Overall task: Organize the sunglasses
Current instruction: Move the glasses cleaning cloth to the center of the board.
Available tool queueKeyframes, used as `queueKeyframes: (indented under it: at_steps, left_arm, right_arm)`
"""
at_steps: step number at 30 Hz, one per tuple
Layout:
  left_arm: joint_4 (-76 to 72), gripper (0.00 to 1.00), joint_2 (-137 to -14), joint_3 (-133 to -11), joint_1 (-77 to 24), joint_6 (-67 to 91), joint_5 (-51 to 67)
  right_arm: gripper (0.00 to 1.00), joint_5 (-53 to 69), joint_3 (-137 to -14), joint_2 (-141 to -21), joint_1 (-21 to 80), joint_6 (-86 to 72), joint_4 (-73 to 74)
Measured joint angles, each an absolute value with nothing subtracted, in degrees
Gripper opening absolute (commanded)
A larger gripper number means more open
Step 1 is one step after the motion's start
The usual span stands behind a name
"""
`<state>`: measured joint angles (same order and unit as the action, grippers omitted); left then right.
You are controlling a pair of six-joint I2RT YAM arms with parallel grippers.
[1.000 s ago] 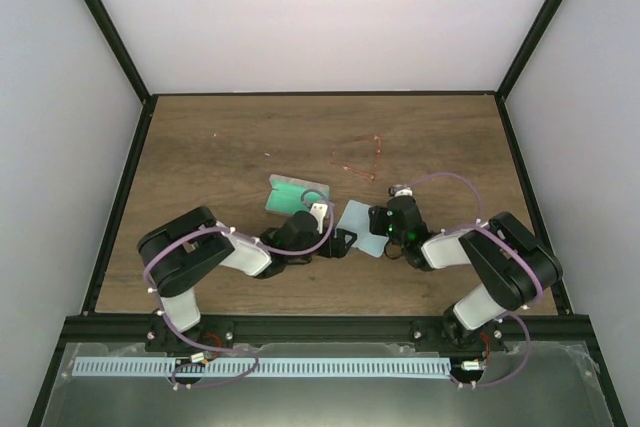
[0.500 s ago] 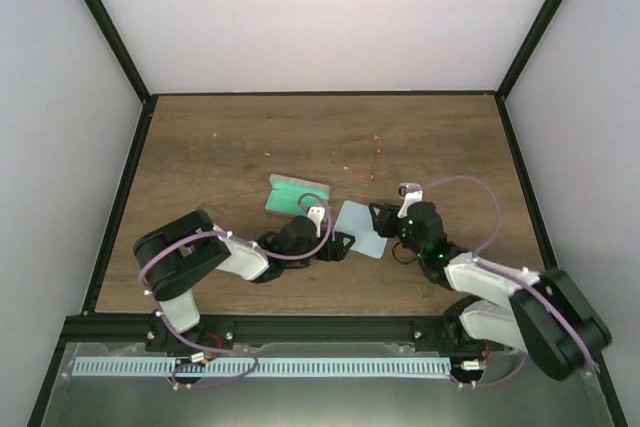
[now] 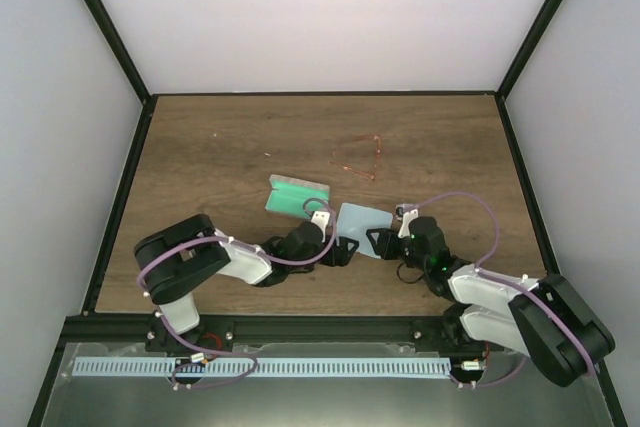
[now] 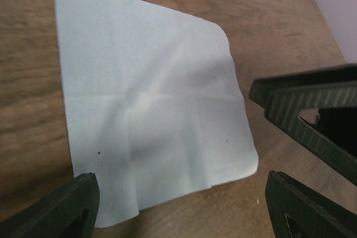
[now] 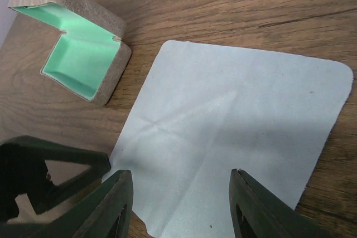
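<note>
Fingers [image 5: 111, 207] of the right end effector [image 5: 179, 204] have spread over the last second and now stand apart with nothing between them. The pale blue cloth [image 5: 234, 126] lies flat on the worktop [image 3: 220, 147] beneath. That arm has also risen slightly and drawn back toward the near edge, so this looks like a release. The left end effector [image 4: 181, 199] has stayed wide open and empty, hovering over the cloth's opposite side, facing the right 1. Just beyond the cloth, the grey case [image 5: 83, 54] sits open, its green lining bare. The sunglasses [image 3: 362, 157] lie farther back on the worktop, well apart from the 2 end effectors and untouched. The cloth seems laid out, so picking up the sunglasses is likely next.
</note>
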<state>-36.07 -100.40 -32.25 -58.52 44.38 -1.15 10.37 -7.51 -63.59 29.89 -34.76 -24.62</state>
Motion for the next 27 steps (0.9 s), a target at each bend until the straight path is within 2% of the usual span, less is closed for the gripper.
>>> queueKeyframes:
  at_steps: [12, 22, 27]
  left_arm:
    - [-38.7, 0.84, -101.3, -31.4, -62.8, 47.1, -4.0]
    - [-38.3, 0.85, -96.2, -26.2, -64.1, 49.3, -5.4]
    - [-35.2, 0.91, -94.4, -26.1, -64.4, 49.3, -6.9]
  right_arm:
    - [0.51, 5.1, -8.0, -55.1, 29.9, -35.1, -19.1]
    - [0.51, 8.9, -7.8, -59.7, 30.0, -35.7, -22.1]
    - [0.51, 8.9, -7.9, -59.9, 30.0, -35.6, -22.4]
